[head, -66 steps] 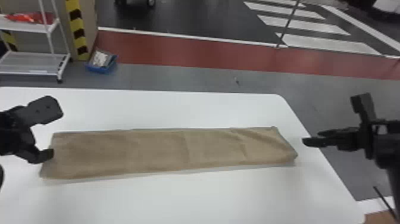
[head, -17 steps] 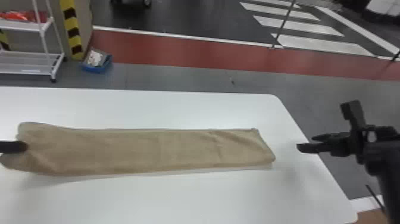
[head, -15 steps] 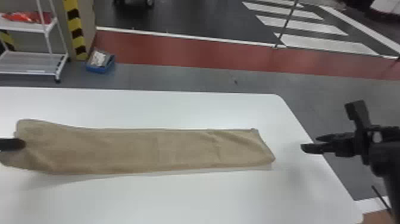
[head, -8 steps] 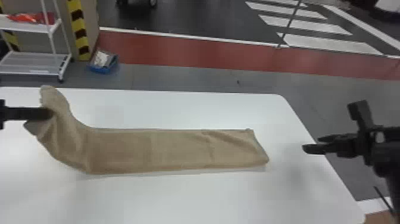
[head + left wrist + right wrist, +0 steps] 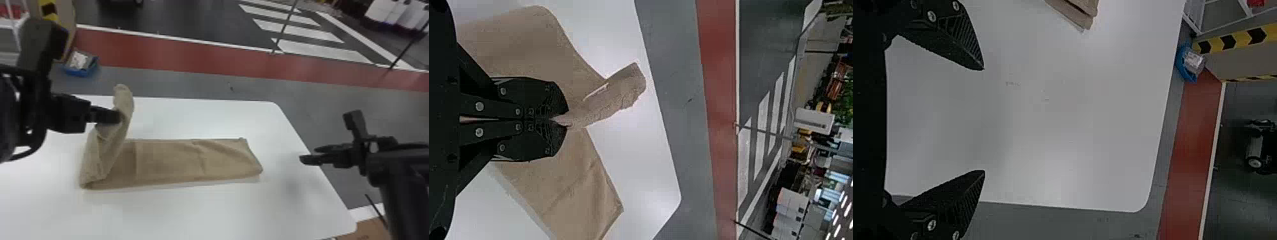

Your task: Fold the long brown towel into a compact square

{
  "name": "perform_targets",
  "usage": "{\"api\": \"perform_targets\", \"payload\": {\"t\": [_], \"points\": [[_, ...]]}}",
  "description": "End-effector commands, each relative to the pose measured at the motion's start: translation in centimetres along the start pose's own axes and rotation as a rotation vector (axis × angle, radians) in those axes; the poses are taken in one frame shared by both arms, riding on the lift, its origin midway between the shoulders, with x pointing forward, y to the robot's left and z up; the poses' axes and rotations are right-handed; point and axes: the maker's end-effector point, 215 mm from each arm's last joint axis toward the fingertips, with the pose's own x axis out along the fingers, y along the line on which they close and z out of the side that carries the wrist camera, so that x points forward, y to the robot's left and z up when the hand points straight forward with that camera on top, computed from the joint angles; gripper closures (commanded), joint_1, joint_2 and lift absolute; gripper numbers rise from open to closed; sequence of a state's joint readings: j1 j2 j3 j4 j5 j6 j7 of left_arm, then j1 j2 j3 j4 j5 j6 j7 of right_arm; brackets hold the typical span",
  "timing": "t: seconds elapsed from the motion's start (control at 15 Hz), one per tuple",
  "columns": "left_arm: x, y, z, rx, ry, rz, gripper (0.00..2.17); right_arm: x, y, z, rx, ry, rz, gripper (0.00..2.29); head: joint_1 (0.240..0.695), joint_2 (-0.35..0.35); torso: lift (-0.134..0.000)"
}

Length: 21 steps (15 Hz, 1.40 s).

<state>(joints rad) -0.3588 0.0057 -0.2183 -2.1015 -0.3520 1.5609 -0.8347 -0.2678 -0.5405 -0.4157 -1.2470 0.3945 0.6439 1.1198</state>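
One left pincer, clenched on towel; one right pincer, spread; we risked a crooked fold from single-point lifting.

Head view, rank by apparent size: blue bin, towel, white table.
Largest to smallest:
1. White table
2. Towel, left end lifted
3. Blue bin, on the floor beyond, so farther from the camera

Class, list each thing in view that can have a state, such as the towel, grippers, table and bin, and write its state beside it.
Towel: left end lifted, rest lying on the table; not yet square.
Left gripper: shut on the towel.
Right gripper: open, empty.
Table: bearing the towel.
Blue bin: on the floor, with contents inside.
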Motion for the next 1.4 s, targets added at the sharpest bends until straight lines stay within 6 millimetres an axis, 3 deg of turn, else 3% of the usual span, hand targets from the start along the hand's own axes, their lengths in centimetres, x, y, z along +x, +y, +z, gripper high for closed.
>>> {"api": "perform_targets", "payload": {"t": [0.0,0.47,1.07,1.13,1.27,1.33], "points": [[2.1,-1.5,-1.8,0.042,0.073,0.019,1.9,0.0,0.1,-0.1,0.003,0.0,0.002,0.16,0.695,-0.35,-0.12],[5.0,-2.5,-3.9,0.114,0.164,0.073,1.9,0.0,-0.1,-0.4,-0.007,-0.005,-0.002,0.16,0.695,-0.35,-0.12],[7.8,-6.1,-5.9,0.196,0.227,0.073,1.89,0.7,0.5,-1.2,-0.011,-0.002,0.009,0.16,0.695,-0.35,-0.12],[8.2,-6.4,-6.6,0.206,0.243,0.076,1.52,0.7,0.5,-1.2,-0.012,-0.002,0.008,0.16,0.695,-0.35,-0.12],[8.8,-6.7,-8.4,0.204,0.276,0.072,0.03,0.5,0.3,-1.0,-0.018,-0.008,0.005,0.16,0.695,-0.35,-0.12],[8.8,-6.7,-8.5,0.205,0.277,0.077,0.0,0.5,0.4,-1.1,-0.014,-0.008,0.007,0.16,0.695,-0.35,-0.12]]}}
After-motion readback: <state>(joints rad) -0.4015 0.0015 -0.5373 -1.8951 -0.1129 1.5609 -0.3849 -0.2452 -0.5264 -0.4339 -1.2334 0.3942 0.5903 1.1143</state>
